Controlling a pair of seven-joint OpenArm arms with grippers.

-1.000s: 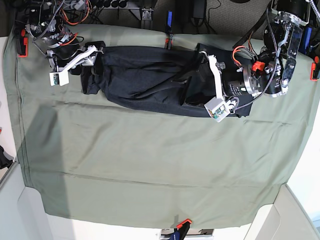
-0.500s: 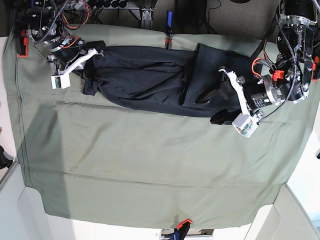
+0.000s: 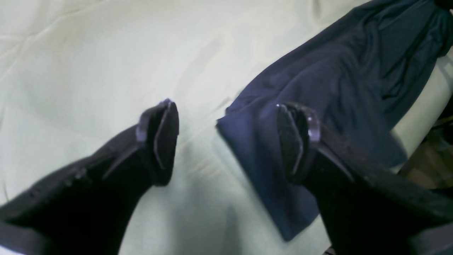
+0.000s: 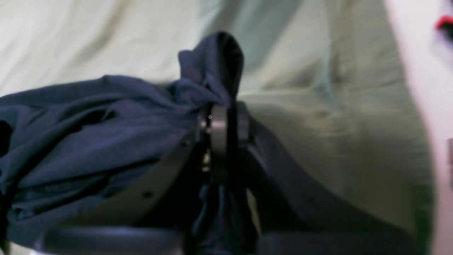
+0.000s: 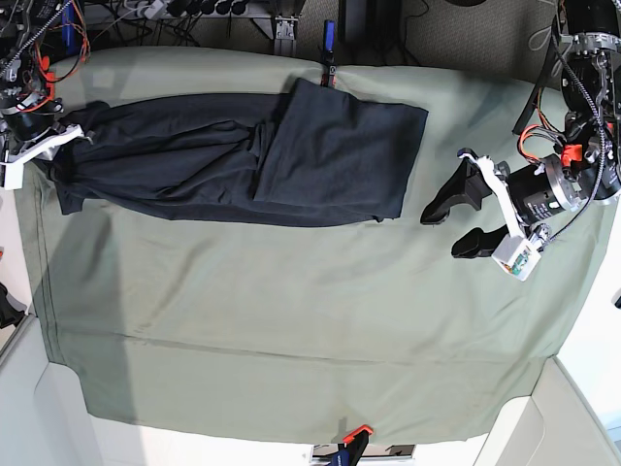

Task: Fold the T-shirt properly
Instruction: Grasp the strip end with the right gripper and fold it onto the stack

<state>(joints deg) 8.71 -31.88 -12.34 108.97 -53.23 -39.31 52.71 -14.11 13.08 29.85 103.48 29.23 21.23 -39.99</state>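
The dark navy T-shirt (image 5: 243, 155) lies stretched along the back of the table, with a flat folded panel (image 5: 340, 150) at its right end. My right gripper (image 5: 66, 134) is at the far left edge, shut on the shirt's bunched left end. In the right wrist view a peak of shirt fabric (image 4: 212, 63) stands up between the closed jaws of that gripper (image 4: 223, 117). My left gripper (image 5: 440, 236) is open and empty, just right of the shirt. In the left wrist view it (image 3: 226, 141) hovers over the cloth with a shirt corner (image 3: 318, 92) beside its right finger.
An olive-green cloth (image 5: 291, 320) covers the table and is held by clamps at the back (image 5: 328, 76) and the front (image 5: 351, 435). Cables and arm mounts crowd the back corners. White table edges show at the lower left and lower right.
My right gripper pulled the shirt's left end further left, stretching the shirt out. My left gripper stayed open and drew back to the right.
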